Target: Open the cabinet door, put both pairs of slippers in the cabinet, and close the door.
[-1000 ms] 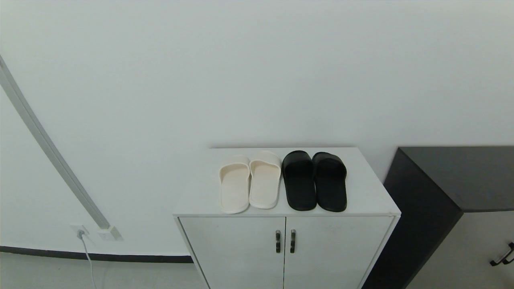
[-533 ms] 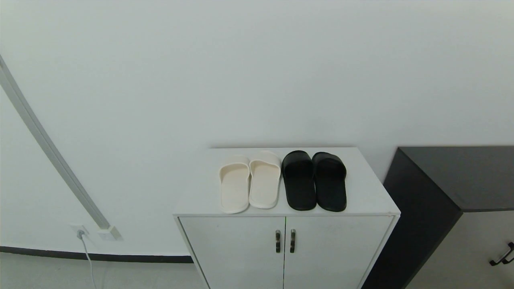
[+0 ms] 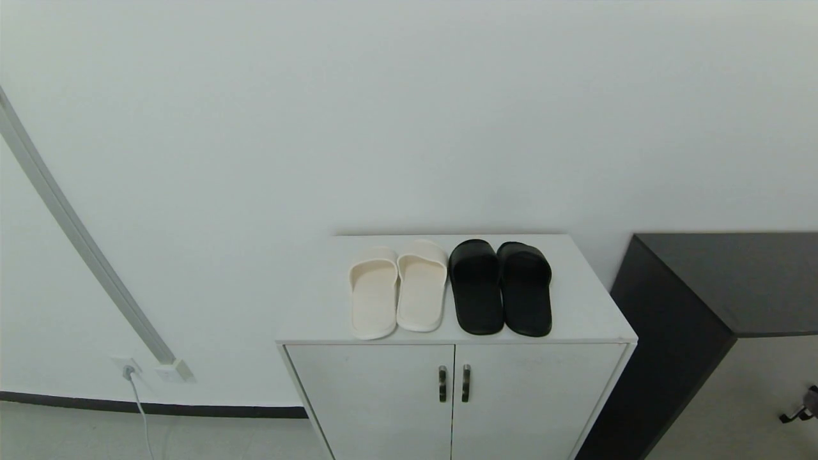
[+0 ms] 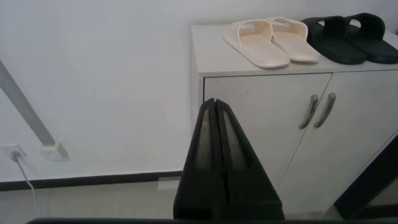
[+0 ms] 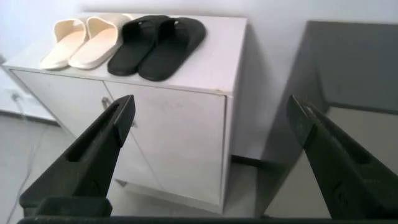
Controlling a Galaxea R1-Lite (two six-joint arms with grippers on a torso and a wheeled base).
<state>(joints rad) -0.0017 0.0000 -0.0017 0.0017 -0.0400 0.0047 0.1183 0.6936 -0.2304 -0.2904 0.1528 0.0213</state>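
Left pair of slippers and right pair of slippers side by side on the cabinet top, door handles at its front centre, second cabinet just to its right, wall socket low to its left

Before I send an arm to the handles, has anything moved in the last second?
Only the right gripper, at the lower right edge of the head view, shifted slightly, seemingly turning a little. It took hold of nothing. The white slippers and black slippers lie side by side on the cabinet as before, and both doors remain shut.
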